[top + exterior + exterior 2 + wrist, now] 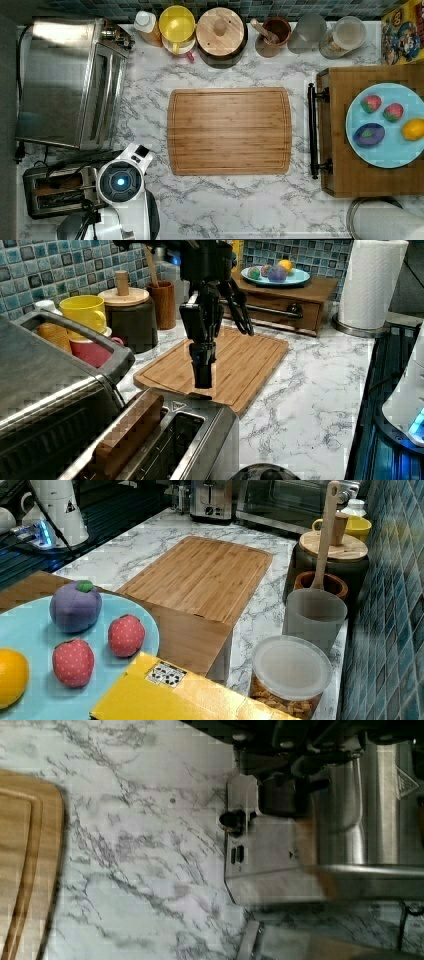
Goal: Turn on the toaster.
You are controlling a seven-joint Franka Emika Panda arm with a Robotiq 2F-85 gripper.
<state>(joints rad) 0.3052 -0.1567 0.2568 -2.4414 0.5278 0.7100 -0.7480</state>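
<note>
Gripper state: in the left view the black fingers hang straight down as one narrow column with no gap visible between them, so they read as pressed together; nothing is seen held between them. The tip sits at, or just above, the end edge of the toaster; whether it actually touches cannot be told. In the top view the arm's round white wrist housing covers the toaster's end on the top view's right.

Toaster position: nearest the camera in the left view, directly below the gripper, with its two long slots running toward the lens. A slice of bread stands in the slot on the left view's left. In the wrist view the toaster's steel end panel faces the marble counter, with a black lever knob projecting from it.

Beside the toaster, on the left view's left, stands the toaster oven, close alongside.

Beyond the gripper lies the wooden cutting board, flat on the counter. Behind it, along the tiled wall, stand a yellow mug and a dark canister with a wooden lid.

Farthest back, a blue plate of toy fruit rests on a wooden drawer box, with a paper towel roll near it on the left view's right.
</note>
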